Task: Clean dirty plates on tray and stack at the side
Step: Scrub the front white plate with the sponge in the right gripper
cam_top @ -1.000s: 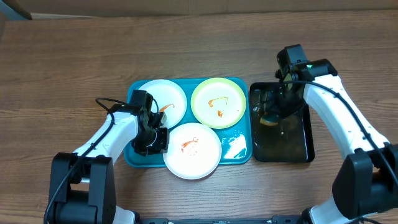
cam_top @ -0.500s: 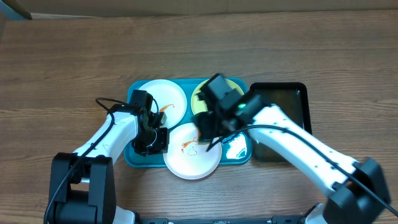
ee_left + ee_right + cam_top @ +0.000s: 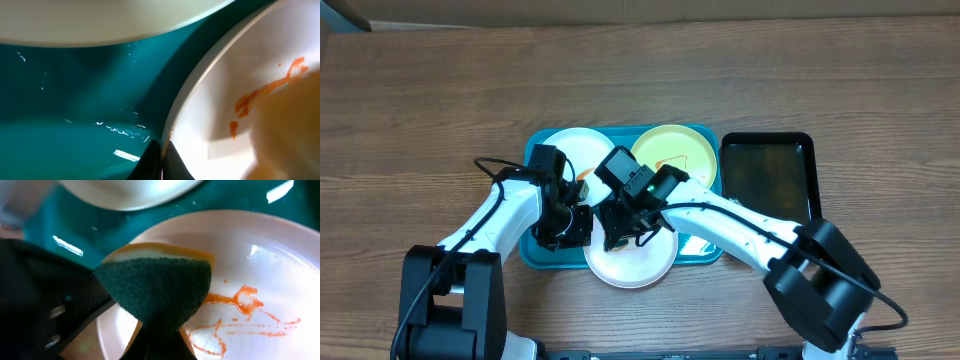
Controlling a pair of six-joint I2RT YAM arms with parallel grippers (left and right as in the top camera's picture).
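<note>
The right gripper [image 3: 621, 231], clamping a sponge [image 3: 157, 287], is hovering with the front white plate's [image 3: 645, 265] smear [image 3: 239, 301] at 4 o'clock, while the left gripper [image 3: 580, 228] is pinching its 9 o'clock rim.

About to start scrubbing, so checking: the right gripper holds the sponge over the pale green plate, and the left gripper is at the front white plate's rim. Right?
One thing is off: the sponge in the right gripper is over the front white plate, not the pale green plate, as the right wrist view shows. The left gripper is at that plate's rim.
</note>
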